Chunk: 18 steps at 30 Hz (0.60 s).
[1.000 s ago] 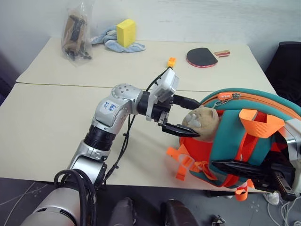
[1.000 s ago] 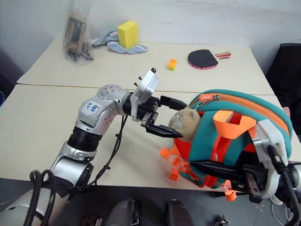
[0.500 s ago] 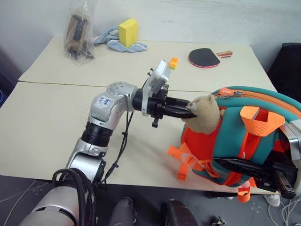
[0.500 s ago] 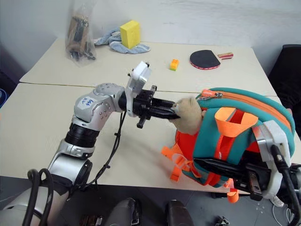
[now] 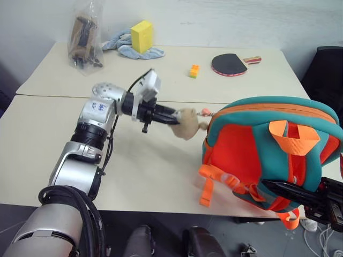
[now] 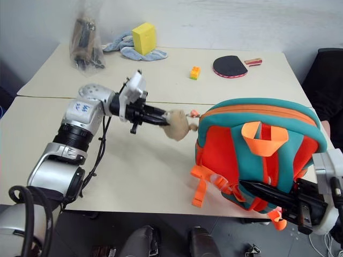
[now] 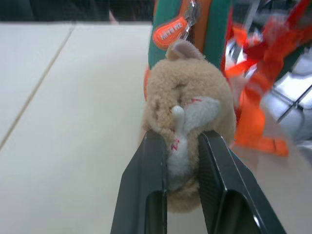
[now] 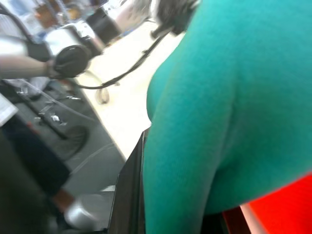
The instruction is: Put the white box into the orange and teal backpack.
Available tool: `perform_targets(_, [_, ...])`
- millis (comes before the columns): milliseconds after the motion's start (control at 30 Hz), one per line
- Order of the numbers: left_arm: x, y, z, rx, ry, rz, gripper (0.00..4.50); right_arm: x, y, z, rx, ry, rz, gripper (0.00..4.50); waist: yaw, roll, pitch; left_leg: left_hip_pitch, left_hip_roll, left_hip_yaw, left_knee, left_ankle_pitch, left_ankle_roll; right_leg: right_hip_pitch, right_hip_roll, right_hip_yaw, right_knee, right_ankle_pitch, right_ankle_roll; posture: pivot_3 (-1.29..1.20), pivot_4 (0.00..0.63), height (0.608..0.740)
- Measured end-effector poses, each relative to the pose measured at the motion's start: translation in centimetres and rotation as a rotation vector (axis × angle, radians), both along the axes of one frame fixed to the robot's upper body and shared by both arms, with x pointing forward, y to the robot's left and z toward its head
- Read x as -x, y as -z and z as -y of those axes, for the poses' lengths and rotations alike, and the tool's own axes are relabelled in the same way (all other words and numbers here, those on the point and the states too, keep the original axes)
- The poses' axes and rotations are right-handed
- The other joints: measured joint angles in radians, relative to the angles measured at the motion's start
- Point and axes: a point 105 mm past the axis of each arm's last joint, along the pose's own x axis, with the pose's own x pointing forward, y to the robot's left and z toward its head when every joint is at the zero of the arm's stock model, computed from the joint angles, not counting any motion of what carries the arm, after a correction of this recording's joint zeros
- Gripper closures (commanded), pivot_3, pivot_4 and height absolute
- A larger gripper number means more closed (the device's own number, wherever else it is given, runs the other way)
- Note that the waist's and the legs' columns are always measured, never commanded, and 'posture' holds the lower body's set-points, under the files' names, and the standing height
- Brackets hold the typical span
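Since a second earlier, the left gripper (image 7: 181, 146) had clamped its two black fingers on the tan plush toy (image 5: 187, 123) and drawn it leftward, away from the orange and teal backpack (image 5: 268, 150), so the toy hung out on its tether just beside the bag's teal zipper band. The backpack stood upright at the near right edge of the table (image 5: 150, 176). The right gripper (image 5: 300, 195) was clenched on the backpack's lower fabric and straps. On the far table lay one yellow sponge block (image 5: 141, 36) on one blue cloth (image 5: 126, 45), one clear bag (image 5: 86, 40), one small orange brick (image 5: 194, 70) and one table tennis paddle (image 5: 229, 64).
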Motion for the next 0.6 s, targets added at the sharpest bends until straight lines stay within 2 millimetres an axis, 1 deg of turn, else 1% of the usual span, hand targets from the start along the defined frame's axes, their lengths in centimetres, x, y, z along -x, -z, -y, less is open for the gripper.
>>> perform_targets(67, [0.5, 2.2, -0.1, -0.041, 0.023, -0.005, 3.96, -0.4, 0.2, 0.4, 0.001, 0.024, 0.013, 4.50, -0.001, 0.000, 0.000, 0.000, 0.000, 0.000, 0.000, 0.000, 0.000, 0.000, 0.000, 0.000, 0.001, 0.000, 0.000, 0.00, 0.150, 0.740])
perform_targets(133, [0.9, 3.6, 0.5, -0.052, 0.044, -0.024, 3.96, -0.6, 0.2, 0.6, 0.000, 0.034, 0.028, 4.50, -0.001, 0.000, 0.000, 0.000, 0.000, 0.000, 0.001, 0.000, 0.000, -0.001, 0.000, 0.000, 0.002, 0.000, 0.000, 0.00, 0.150, 0.740])
perform_targets(200, [1.3, 4.9, 1.6, -0.058, 0.053, -0.016, 3.96, -1.1, -0.3, 0.7, 0.004, 0.049, 0.067, 4.50, 0.000, 0.000, 0.000, 0.000, 0.000, 0.000, 0.001, 0.000, 0.000, 0.000, 0.000, 0.000, 0.002, 0.000, 0.000, 0.00, 0.150, 0.740])
perform_targets(300, [1.9, 6.2, 3.1, -0.041, 0.061, -0.013, 3.96, -1.6, -0.6, 0.7, 0.020, 0.073, 0.101, 4.50, 0.000, 0.000, 0.000, 0.000, 0.000, 0.000, 0.001, 0.000, 0.001, 0.000, 0.000, 0.000, 0.002, 0.000, 0.000, 0.00, 0.150, 0.740])
perform_targets(367, [2.1, 6.2, 3.7, -0.030, 0.058, -0.009, 3.96, -2.2, -0.1, 0.9, 0.040, 0.106, 0.099, 4.50, 0.000, 0.000, 0.000, 0.000, 0.000, 0.000, 0.001, 0.000, 0.001, 0.000, 0.000, 0.000, 0.002, 0.000, 0.000, 0.00, 0.150, 0.740])
perform_targets(400, [2.2, 6.1, 3.8, -0.021, 0.046, -0.037, 3.29, -2.5, 0.3, 1.1, 0.057, 0.126, 0.091, 3.86, 0.000, 0.000, 0.000, 0.000, 0.000, 0.000, 0.001, 0.000, 0.001, 0.000, 0.000, 0.000, 0.002, 0.000, 0.000, 0.00, 0.150, 0.740])
perform_targets(433, [2.3, 6.1, 3.6, -0.010, 0.031, -0.074, 3.03, -2.6, 0.6, 1.4, 0.068, 0.141, 0.078, 3.56, 0.000, 0.000, 0.000, 0.000, 0.000, 0.000, 0.001, 0.000, 0.001, 0.000, 0.000, 0.000, 0.002, 0.000, 0.000, 0.00, 0.150, 0.740])
perform_targets(500, [2.4, 5.9, 3.1, 0.008, 0.002, -0.144, 2.35, -2.6, 1.4, 1.8, 0.082, 0.157, 0.046, 2.87, 0.000, 0.000, 0.000, 0.000, 0.000, 0.000, 0.001, 0.000, 0.001, -0.001, 0.000, 0.000, 0.003, 0.000, 0.000, 0.00, 0.150, 0.740])
perform_targets(567, [2.7, 5.3, 1.8, 0.022, -0.019, -0.200, 1.73, -2.2, 1.8, 2.3, 0.119, 0.155, 0.017, 2.24, 0.000, 0.000, 0.000, 0.000, 0.000, 0.000, 0.000, 0.000, 0.000, -0.001, 0.000, 0.000, 0.002, 0.000, 0.000, 0.00, 0.150, 0.740])
perform_targets(600, [2.8, 4.7, 1.0, 0.032, -0.030, -0.216, 1.38, -1.9, 1.9, 2.9, 0.140, 0.160, 0.008, 1.82, -0.001, 0.000, 0.000, -0.001, 0.000, 0.000, 0.000, 0.000, 0.000, -0.001, 0.000, 0.000, 0.002, 0.000, 0.000, 0.00, 0.150, 0.740])
